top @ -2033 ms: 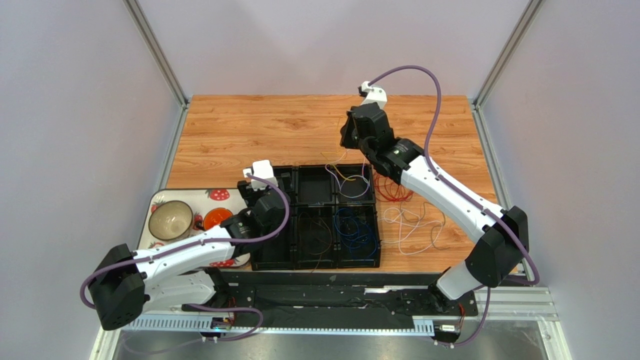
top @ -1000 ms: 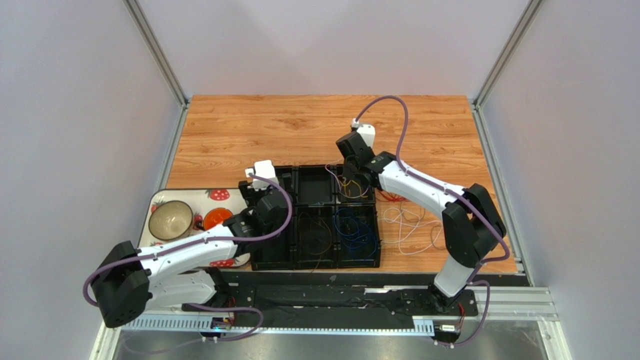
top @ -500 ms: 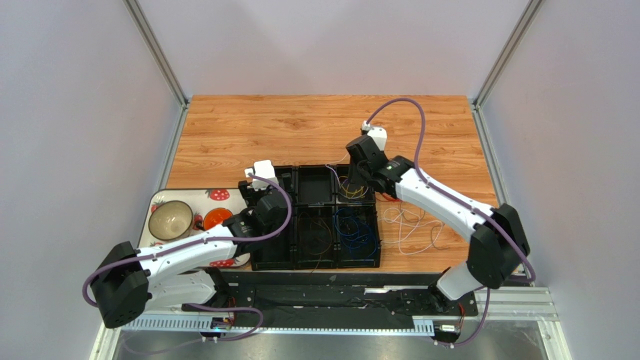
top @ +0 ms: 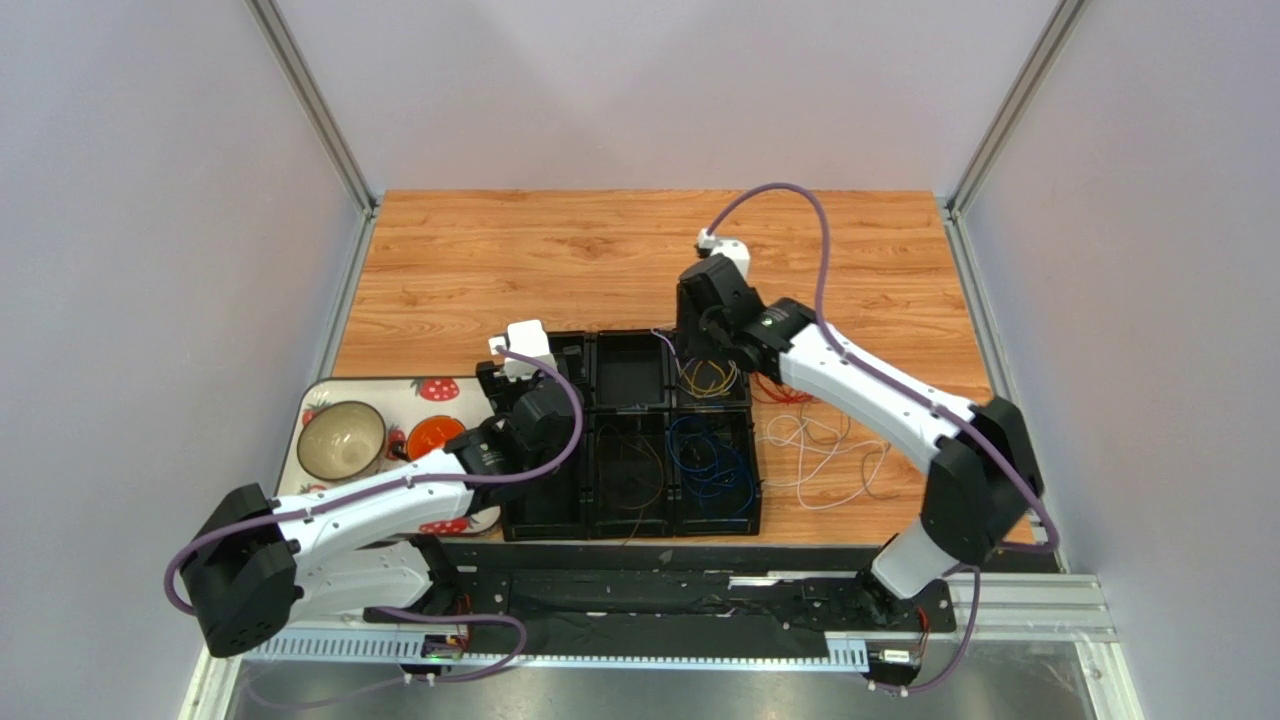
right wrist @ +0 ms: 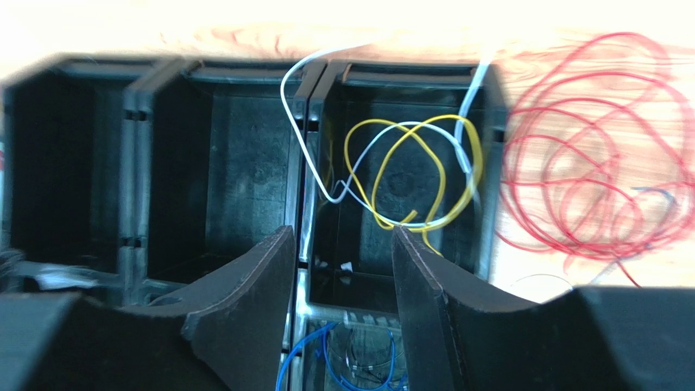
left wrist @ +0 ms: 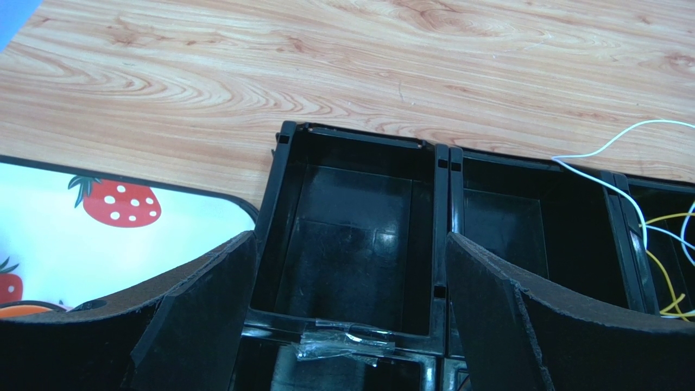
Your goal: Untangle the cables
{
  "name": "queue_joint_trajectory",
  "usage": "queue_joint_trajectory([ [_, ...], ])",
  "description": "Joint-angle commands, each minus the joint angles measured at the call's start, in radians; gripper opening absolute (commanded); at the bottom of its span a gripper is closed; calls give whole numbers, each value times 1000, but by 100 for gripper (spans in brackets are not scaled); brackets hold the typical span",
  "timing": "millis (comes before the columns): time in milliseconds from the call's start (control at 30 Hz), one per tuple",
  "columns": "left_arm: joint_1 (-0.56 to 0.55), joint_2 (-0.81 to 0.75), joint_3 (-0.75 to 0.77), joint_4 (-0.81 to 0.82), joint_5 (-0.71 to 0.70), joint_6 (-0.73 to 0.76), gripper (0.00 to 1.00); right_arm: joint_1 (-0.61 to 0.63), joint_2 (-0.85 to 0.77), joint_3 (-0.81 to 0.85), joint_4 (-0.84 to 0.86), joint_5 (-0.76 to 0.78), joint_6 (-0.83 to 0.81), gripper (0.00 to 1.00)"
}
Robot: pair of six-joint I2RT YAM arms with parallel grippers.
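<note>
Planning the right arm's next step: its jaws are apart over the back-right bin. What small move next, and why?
Probably lower the right gripper onto the white cable where it crosses the divider, then lift it clear. The jaws stand apart with nothing between them. That cable loops through the yellow cable in the compartment, so the two look tangled.

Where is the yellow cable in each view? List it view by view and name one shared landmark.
Top external: the yellow cable lies in the far right compartment of the black tray.
Left wrist: only a few strands show, at the right edge.
Right wrist: near the centre, looped inside a compartment.
Shared landmark: the black tray's divider walls.
</note>
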Motion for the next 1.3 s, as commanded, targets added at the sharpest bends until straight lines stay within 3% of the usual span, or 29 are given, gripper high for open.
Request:
queue_joint_trajectory([
  [0, 6, -11, 32, 26, -12, -2, 92, 6, 107, 89, 30, -68, -80, 50],
  [133, 9, 13, 33, 49, -11, 12, 93, 3, 172, 137, 14, -43, -97, 48],
  [333, 9, 33, 48, 49, -6, 30, 92, -61, 120, 89, 19, -3, -100, 48],
  [567, -17, 79, 113, 89, 87, 142, 91, -178, -61, -86, -18, 83, -7, 48],
  [700, -138, 185, 260, 45, 69, 243, 95, -238, -182, -207, -52, 148, 66, 48],
  [933, -180, 442, 577, -43, 539, 250, 93, -378, -390, -374, -104, 202, 196, 50],
  [1033, -191, 570, 775, -136, 650, 254, 92, -449, -480, -446, -99, 175, 228, 49],
  [1267, -195, 846, 1045, -236, 850, 240, 88, -523, -584, -547, -99, 182, 264, 49],
])
